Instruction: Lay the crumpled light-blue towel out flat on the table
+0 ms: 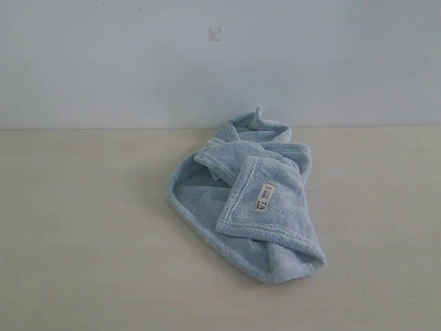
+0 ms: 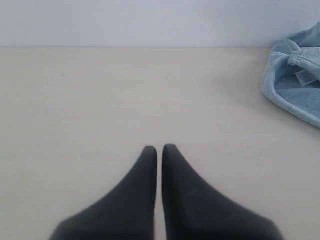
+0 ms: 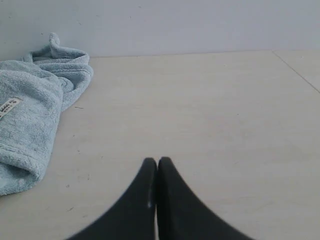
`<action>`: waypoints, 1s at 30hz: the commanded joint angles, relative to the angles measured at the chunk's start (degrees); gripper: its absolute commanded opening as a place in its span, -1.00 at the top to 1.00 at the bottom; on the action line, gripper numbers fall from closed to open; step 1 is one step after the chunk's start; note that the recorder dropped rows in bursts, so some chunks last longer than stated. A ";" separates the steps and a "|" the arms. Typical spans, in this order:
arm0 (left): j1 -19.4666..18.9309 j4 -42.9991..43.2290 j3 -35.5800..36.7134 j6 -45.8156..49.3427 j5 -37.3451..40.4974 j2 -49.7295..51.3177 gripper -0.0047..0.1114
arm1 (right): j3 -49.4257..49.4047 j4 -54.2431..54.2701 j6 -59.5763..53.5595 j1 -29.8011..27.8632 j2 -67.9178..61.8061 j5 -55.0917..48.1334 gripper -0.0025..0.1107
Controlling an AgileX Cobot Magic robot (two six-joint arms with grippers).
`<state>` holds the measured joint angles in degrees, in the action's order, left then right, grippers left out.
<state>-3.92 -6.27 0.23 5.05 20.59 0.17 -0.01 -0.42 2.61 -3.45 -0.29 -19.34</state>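
Observation:
The pale-blue towel [image 1: 248,196] lies crumpled in a folded heap on the beige table [image 1: 83,241], a little right of the middle, with its white label [image 1: 265,198] facing up. Neither arm shows in the exterior view. In the left wrist view my left gripper [image 2: 159,148] is shut with nothing in it, above bare table, and the towel [image 2: 295,85] lies well off to one side. My right gripper [image 3: 157,161] is also shut and empty over bare table, with the towel [image 3: 30,120] apart from it at the frame's edge.
A white wall [image 1: 220,62] rises along the table's far edge, just behind the towel. Bare tabletop stretches to both sides of the heap and in front of it. A seam in the tabletop [image 3: 296,70] runs near the right gripper's side.

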 commanded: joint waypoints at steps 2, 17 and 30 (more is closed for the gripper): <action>-0.01 0.07 -0.23 0.04 -0.87 -0.17 0.85 | 0.01 -0.13 -0.07 0.08 0.29 0.26 0.96; -0.01 0.07 -0.23 0.04 -0.87 -0.17 0.85 | 0.01 -0.80 -1.63 0.08 0.29 0.36 0.96; -0.01 0.07 -0.23 0.04 -0.87 -0.17 0.85 | 0.01 0.42 -19.08 0.08 0.29 23.35 0.96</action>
<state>-3.92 -6.27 0.23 5.05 20.59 0.17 -0.01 -1.05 -15.21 -3.45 -0.29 -6.20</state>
